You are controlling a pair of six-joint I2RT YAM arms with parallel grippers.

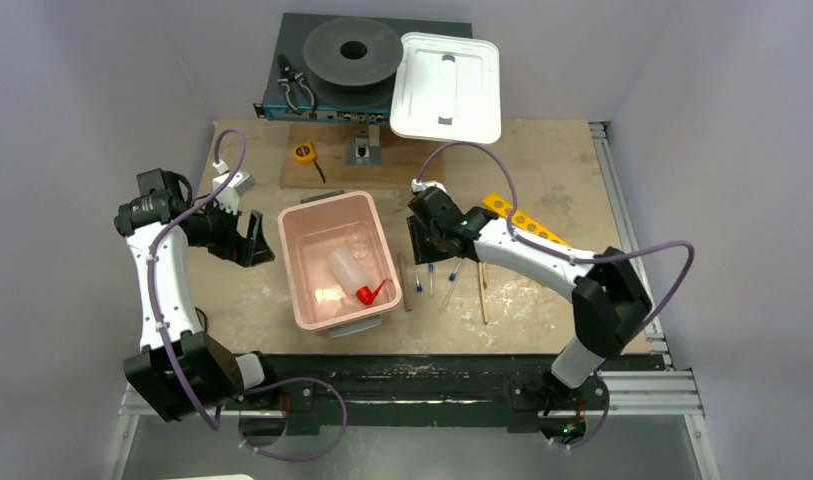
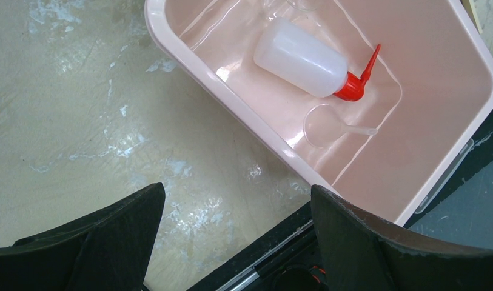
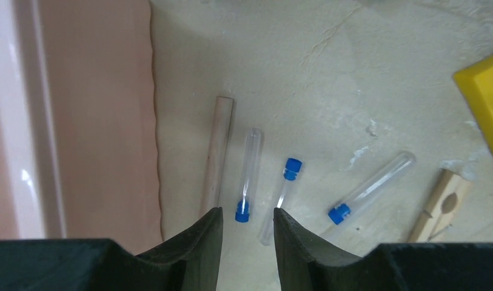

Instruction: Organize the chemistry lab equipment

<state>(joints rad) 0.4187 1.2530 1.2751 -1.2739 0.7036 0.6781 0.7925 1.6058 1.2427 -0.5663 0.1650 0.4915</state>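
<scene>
A white squeeze bottle with a red spout lies in the pink bin beside a clear round dish. My left gripper hangs open over bare table just left of the bin, empty. Three clear blue-capped tubes lie on the table right of the bin, next to a wooden stick. My right gripper hovers above the two left tubes, jaws narrowly open with nothing between them. A yellow holed rack lies behind the right arm.
Another wooden piece lies right of the tubes. At the back stand a white lid, a black disc, black pliers and a small yellow tape measure on a wooden board.
</scene>
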